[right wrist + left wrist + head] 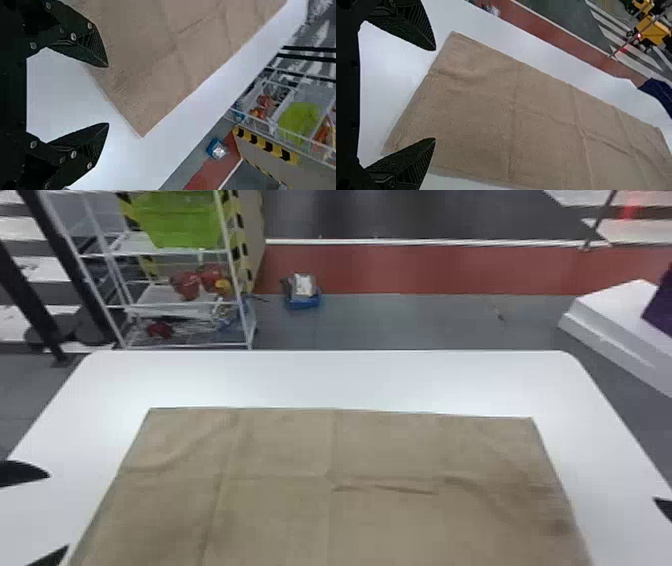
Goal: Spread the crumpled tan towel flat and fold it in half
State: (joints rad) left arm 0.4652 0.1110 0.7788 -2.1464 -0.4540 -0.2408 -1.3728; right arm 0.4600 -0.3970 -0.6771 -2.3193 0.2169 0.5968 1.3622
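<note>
White worktop [380, 380] spans the head view, with a grey floor [400, 320] and a brick-red floor band [425, 270] beyond it. On the worktop lies the tan towel [280, 450], spread out in a wide rectangle, its far edge set in from the worktop's far edge; creases run across and along it, and low wrinkles rise just right of its middle. Past the worktop on the left stands a white wire rack [239, 297], and on the right a white platform [617, 302] with a purple item [660, 307] on it. The rack holds a green bin [177, 220] above some red items [187, 284]. The left end effector [59, 511] is by the towel's left side, its black fingers parted wide; the right end effector [665, 507] is beyond the towel's right side, likewise open. Neither touches the towel. Smallest is a blue container [303, 301] on the floor, right of the rack, with something pale on top.
</note>
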